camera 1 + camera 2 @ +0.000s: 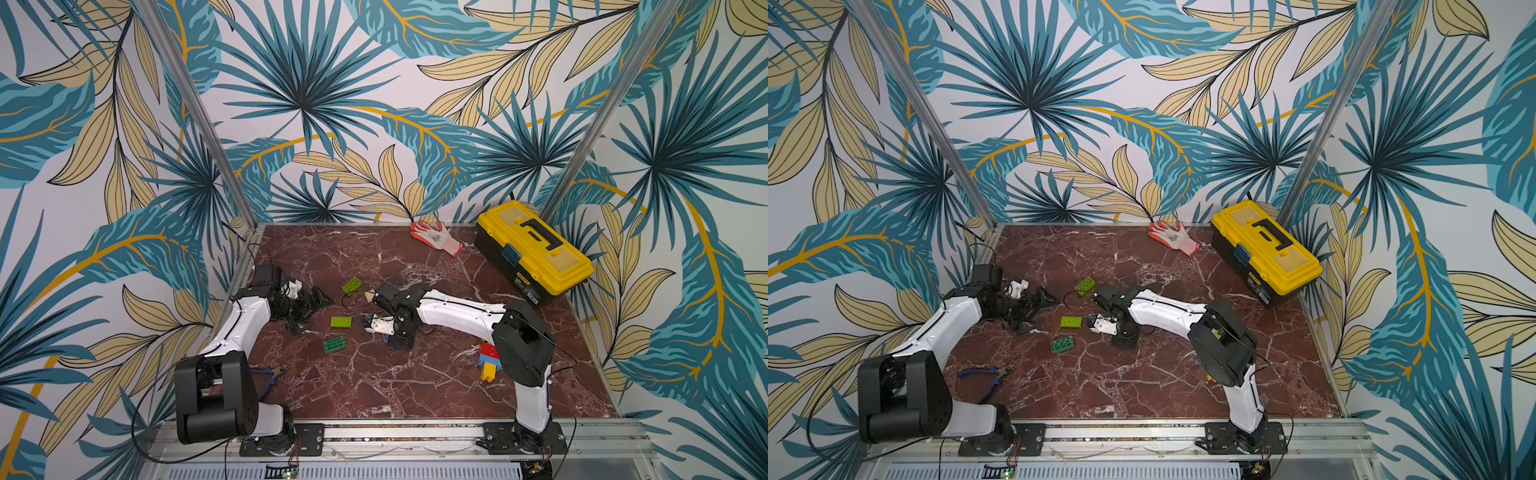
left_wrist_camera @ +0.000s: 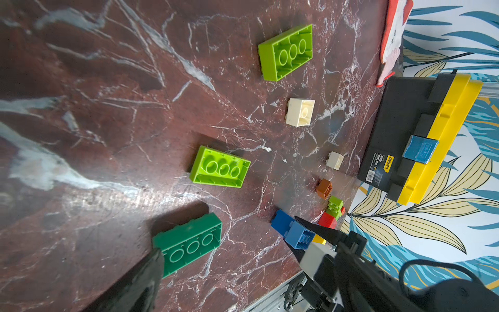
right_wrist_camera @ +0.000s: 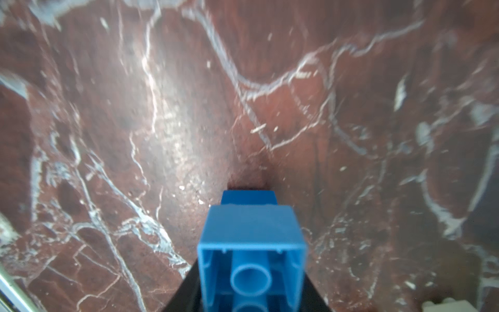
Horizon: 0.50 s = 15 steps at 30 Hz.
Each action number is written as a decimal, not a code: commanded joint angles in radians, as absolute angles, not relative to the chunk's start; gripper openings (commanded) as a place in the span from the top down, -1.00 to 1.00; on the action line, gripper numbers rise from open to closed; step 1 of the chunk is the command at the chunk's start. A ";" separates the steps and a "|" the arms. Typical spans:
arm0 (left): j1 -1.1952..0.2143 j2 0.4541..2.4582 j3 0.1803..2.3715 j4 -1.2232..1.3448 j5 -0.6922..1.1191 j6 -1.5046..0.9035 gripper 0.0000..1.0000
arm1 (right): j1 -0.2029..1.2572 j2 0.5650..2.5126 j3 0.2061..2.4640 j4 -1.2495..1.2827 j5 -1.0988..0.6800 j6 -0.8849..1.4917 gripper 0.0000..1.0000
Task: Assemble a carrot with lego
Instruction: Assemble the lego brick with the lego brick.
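My left gripper (image 1: 319, 314) sits well above the red marble-patterned tabletop (image 1: 374, 386), jaws wide apart, nothing between them. Just right of it lie three oblong pieces, apart from one another: the far lime green oblong lego brick (image 1: 351, 286), the middle lime green oblong brick (image 1: 341, 321) and the near dark green oblong brick (image 1: 334, 344). My right gripper (image 1: 395, 345) points down at the tabletop, jaws opening around a light blue square plastic brick (image 3: 252, 243), which butts against a darker blue brick (image 3: 248, 197). Farther right, a red, blue and yellow brick cluster (image 1: 490, 360) lies partly hidden behind my right arm.
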<state>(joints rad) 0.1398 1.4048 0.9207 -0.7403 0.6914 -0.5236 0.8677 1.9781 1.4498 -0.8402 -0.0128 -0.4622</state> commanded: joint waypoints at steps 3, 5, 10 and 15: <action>0.152 1.409 0.930 -0.733 0.703 -0.494 -0.99 | 0.864 1.921 1.414 -0.806 -0.018 -0.460 -0.06; 0.153 1.407 0.931 -0.733 0.707 -0.490 -0.99 | 0.864 1.895 1.411 -0.787 -0.017 -0.457 -0.19; 0.151 1.394 0.918 -0.733 0.667 -0.507 -0.99 | 0.864 1.806 1.390 -0.751 -0.022 -0.439 -0.58; 0.152 1.380 0.923 -0.771 0.561 -0.547 -0.99 | 0.864 1.637 1.354 -0.724 -0.014 -0.433 -0.99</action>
